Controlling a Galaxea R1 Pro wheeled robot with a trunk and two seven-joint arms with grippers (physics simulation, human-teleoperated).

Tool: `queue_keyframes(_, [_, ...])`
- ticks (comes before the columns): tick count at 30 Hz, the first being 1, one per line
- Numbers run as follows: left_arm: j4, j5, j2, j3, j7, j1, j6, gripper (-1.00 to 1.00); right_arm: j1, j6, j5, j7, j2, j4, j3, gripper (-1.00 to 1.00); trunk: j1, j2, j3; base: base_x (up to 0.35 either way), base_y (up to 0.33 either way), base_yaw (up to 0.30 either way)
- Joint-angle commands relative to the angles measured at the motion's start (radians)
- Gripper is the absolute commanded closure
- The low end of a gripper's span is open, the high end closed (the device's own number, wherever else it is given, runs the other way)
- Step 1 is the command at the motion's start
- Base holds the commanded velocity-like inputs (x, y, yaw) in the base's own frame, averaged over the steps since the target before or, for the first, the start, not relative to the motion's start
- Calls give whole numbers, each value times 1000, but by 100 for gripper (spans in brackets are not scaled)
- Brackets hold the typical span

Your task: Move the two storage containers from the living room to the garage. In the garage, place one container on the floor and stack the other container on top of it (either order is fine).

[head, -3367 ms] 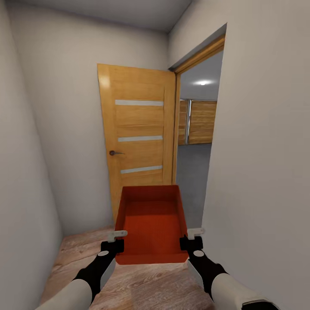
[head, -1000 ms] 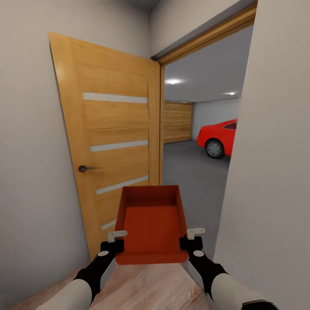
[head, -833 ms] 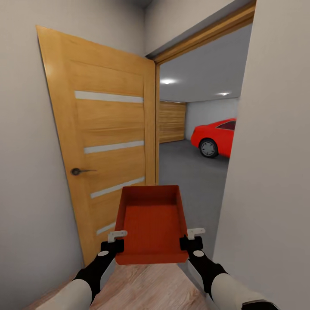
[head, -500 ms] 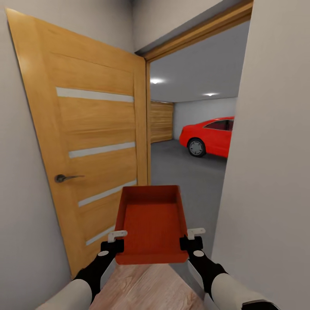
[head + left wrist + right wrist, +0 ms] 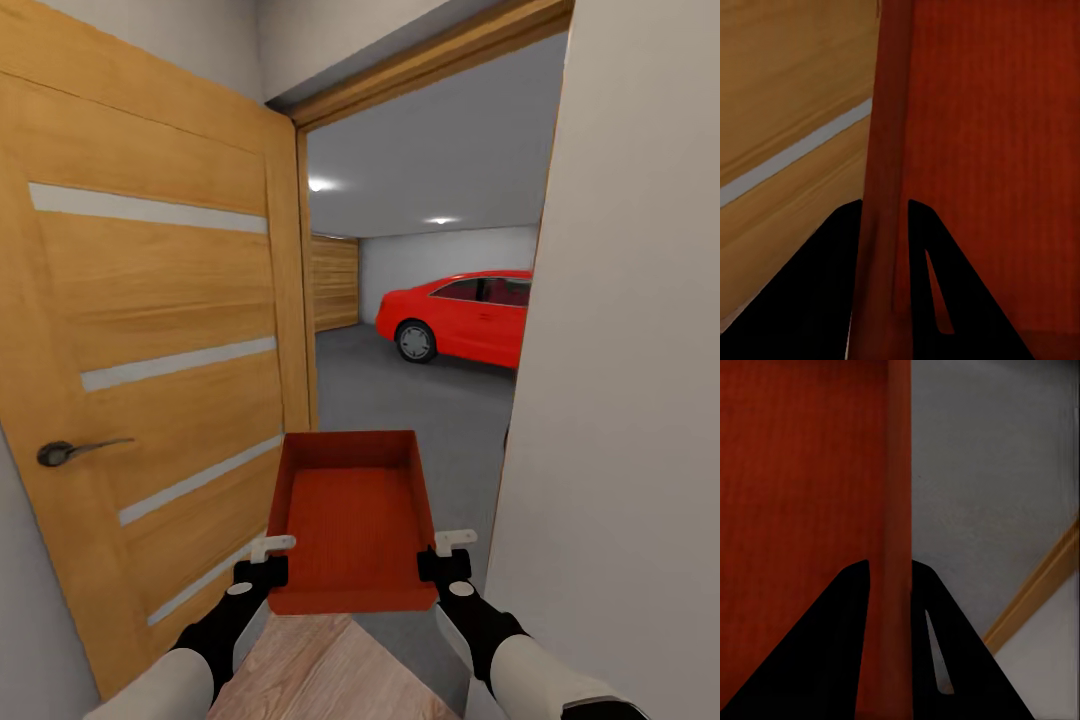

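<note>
Orange-red bin (image 5: 352,520) carried level in front of the trunk, at the threshold of the garage doorway. Left gripper (image 5: 262,562) clamped on the bin's left wall, right gripper (image 5: 445,556) clamped on its right wall; each wrist view shows a wall pinched between dark fingers (image 5: 832,300). Open wooden door (image 5: 150,330) close on the left, white wall (image 5: 630,350) close on the right. Far ahead: grey concrete floor (image 5: 400,400), red car (image 5: 460,315). Judged: first bin nearly delivered, not yet set down; second bin and the stacking are left.
</note>
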Motion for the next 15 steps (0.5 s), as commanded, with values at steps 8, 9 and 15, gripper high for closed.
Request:
queue_keyframes(8, [-4, -14, 42, 14, 13, -1, -44, 100, -1, -3, -3, -10, -3, 4, -12, 100, 1, -1, -1, 311, 137, -286])
queue_keyframes(9, [-4, -14, 42, 14, 13, -1, -44, 100, -1, -3, -3, -10, -3, 4, -13, 100, 1, -1, -1, 311, 146, -286])
queue_keyframes(15, [-4, -14, 42, 15, 6, -1, -43, 100, -1, -3, -3, -10, -4, 4, -12, 100, 1, -1, -1, 304, 192, -251])
